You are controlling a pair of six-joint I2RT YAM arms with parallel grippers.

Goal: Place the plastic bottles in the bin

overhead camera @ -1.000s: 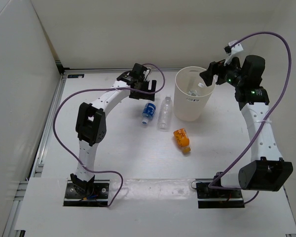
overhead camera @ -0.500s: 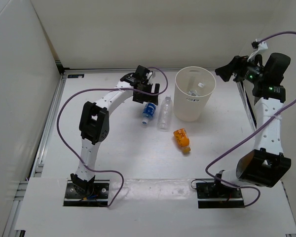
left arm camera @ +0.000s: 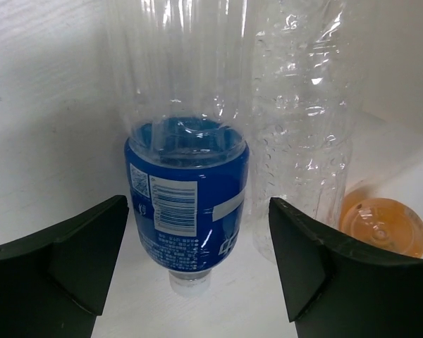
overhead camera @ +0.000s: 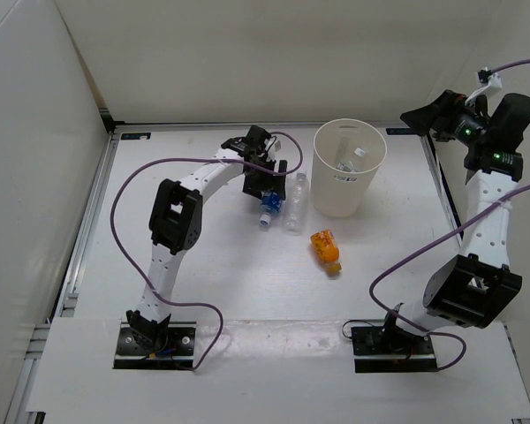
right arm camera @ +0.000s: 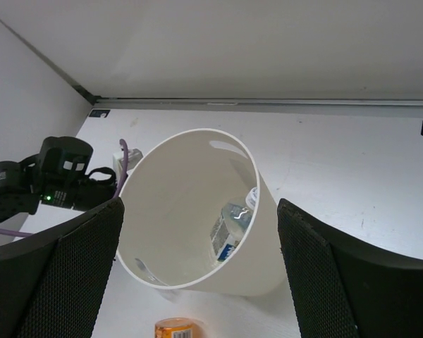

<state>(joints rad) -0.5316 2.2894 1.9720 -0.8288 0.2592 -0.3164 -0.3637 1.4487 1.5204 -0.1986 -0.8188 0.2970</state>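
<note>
The white bin stands at the back middle; a bottle with a white-blue label lies inside it. A clear bottle with a blue label lies left of the bin, a plain clear bottle beside it, and an orange bottle nearer the front. My left gripper is open, low over the blue-label bottle, with one finger on each side of it and neither touching; the plain clear bottle and orange bottle lie to its right. My right gripper is open and empty, high at the bin's right.
White walls enclose the table at the back and left. A metal rail runs along the table's left edge. Purple cables loop from both arms. The arm bases sit at the front edge.
My left gripper has moved down and right onto the blue-label bottle. My right gripper has swung right and back, away from the bin's rim.
</note>
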